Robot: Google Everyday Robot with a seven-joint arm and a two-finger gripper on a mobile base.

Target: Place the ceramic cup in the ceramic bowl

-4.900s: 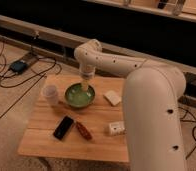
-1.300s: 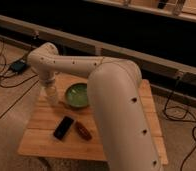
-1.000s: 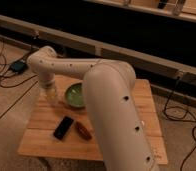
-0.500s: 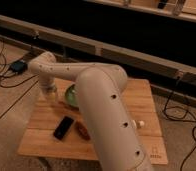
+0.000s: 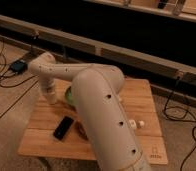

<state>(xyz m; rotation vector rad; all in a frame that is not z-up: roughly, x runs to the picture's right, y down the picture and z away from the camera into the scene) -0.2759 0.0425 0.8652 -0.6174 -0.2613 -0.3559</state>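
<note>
My white arm sweeps from the lower right across the wooden table to its far left part. The gripper hangs down from the wrist and is above the tabletop there. The ceramic cup does not show apart from the gripper; it is hidden at or behind it. Only a thin sliver of the green ceramic bowl shows just right of the gripper; the arm hides the remainder.
A black phone lies on the table's front left. A brown object lies beside it, partly behind the arm. A small white box sits at the right. Cables and a power brick lie on the floor at left.
The arm has swung left from over the bowl to the cup's spot and come down there. It now covers the cup and most of the bowl.
</note>
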